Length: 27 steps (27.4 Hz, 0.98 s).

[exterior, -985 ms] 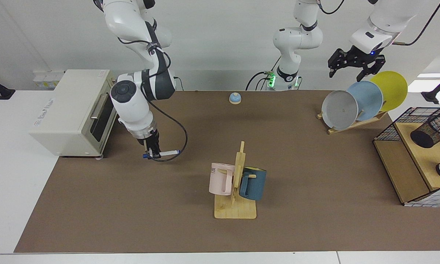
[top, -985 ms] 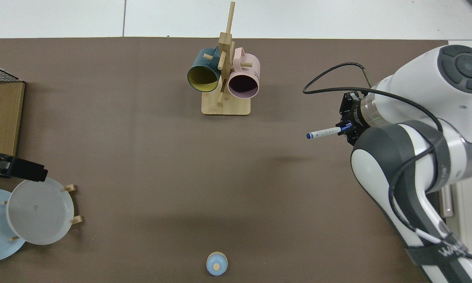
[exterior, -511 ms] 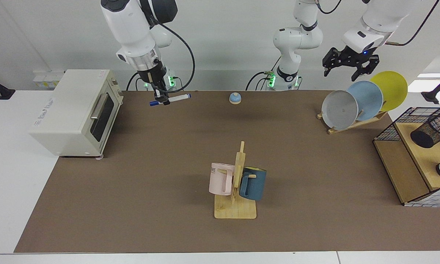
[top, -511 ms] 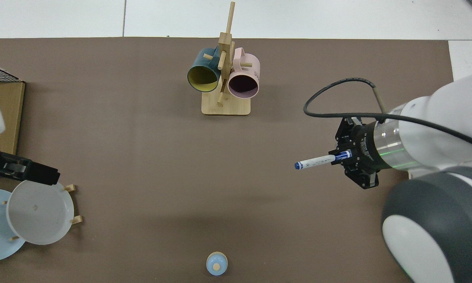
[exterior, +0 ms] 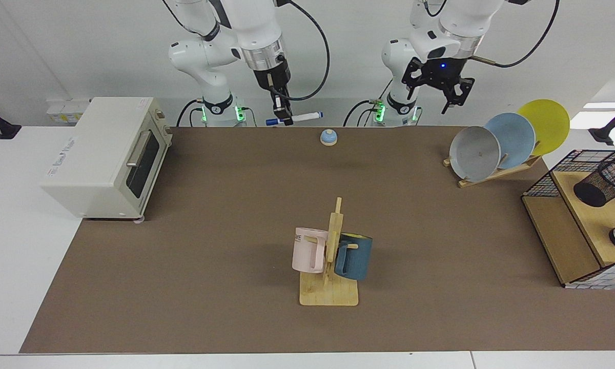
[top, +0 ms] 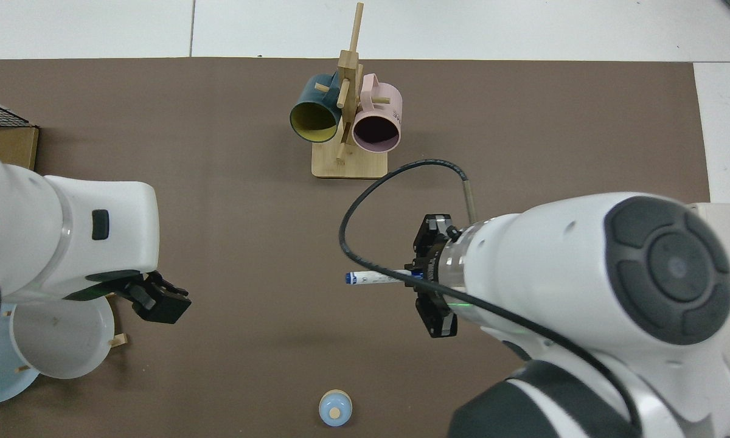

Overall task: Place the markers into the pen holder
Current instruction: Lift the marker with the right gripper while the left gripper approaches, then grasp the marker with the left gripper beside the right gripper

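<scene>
Overhead, your right arm hung with its wrist pointing almost straight down, well above the brown table point(exterior: 184, 266). Your right gripper point(exterior: 286, 120) was closed on the marker point(exterior: 294, 118) near its capped end. The marker lay close to level, its free end pointing toward the middle of the table in the facing view. In the top view the same marker point(top: 377, 277) stuck out sideways from the gripper point(top: 418, 275), high over bare mat between the mug rack point(top: 348, 131) and the small blue bell point(top: 335, 409).

Your left arm was raised over the table near its own base. Your left gripper point(exterior: 438, 100) faced downward with its fingers spread and nothing between them. It sat above and beside the plate rack point(exterior: 497, 171), clear of the grey, blue and yellow plates. In the top view that gripper point(top: 158, 298) showed just beside the grey plate point(top: 61, 337).

The pen holder point(exterior: 605, 182) stood upright on the wooden shelf inside the wire basket point(exterior: 543, 179), well apart from the marker. Nothing could be made out inside it.
</scene>
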{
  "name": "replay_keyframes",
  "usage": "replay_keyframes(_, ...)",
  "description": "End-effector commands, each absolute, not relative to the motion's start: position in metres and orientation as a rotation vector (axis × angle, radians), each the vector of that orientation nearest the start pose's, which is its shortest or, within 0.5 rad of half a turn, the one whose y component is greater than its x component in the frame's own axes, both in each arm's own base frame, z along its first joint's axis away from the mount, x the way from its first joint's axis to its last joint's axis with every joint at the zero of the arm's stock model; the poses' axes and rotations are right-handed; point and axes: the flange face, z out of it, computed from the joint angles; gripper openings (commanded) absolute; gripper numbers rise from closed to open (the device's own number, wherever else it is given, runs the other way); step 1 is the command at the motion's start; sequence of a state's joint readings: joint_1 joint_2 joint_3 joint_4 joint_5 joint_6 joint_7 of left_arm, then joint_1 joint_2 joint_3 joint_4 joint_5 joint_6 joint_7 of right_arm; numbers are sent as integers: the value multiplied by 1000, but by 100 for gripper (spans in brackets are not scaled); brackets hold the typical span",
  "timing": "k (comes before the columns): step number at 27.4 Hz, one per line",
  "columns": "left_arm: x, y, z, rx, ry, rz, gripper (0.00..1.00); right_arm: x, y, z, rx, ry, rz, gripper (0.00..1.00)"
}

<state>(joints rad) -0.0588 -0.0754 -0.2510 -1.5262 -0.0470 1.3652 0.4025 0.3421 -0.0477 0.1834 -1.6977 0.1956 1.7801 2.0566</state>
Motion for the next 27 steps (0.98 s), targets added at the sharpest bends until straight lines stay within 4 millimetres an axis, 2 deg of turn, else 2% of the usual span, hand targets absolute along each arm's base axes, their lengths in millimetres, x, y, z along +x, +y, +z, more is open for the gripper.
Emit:
replay_keyframes(1,473,-176,664,-2924,1436,31,93,469,320,598,-2036,2127,244,0)
replay_keyframes(5,467,-184,661,-2771,1758,-169,93,468,338,588,-2029,2135,233,0)
replay_keyframes(9,444,-192,647,-2627,1931,-207,94,464,351,581,-2048,2132,197,0)
replay_keyframes(13,444,-199,644,-2580,1973,-261,93,462,356,579,-2063,2120,171,0)
replay_keyframes(15,439,-217,644,-2556,2022,-296,93,458,363,579,-2094,2097,138,0)
replay_keyframes(18,438,-234,632,-2530,2060,-303,93,458,367,572,-2113,2096,138,0)
replay_keyframes(20,433,-258,625,-2479,2106,-358,92,458,367,573,-2115,2092,137,0)
replay_keyframes(27,434,-265,616,-2423,2165,-364,81,456,370,573,-2133,2076,126,0)
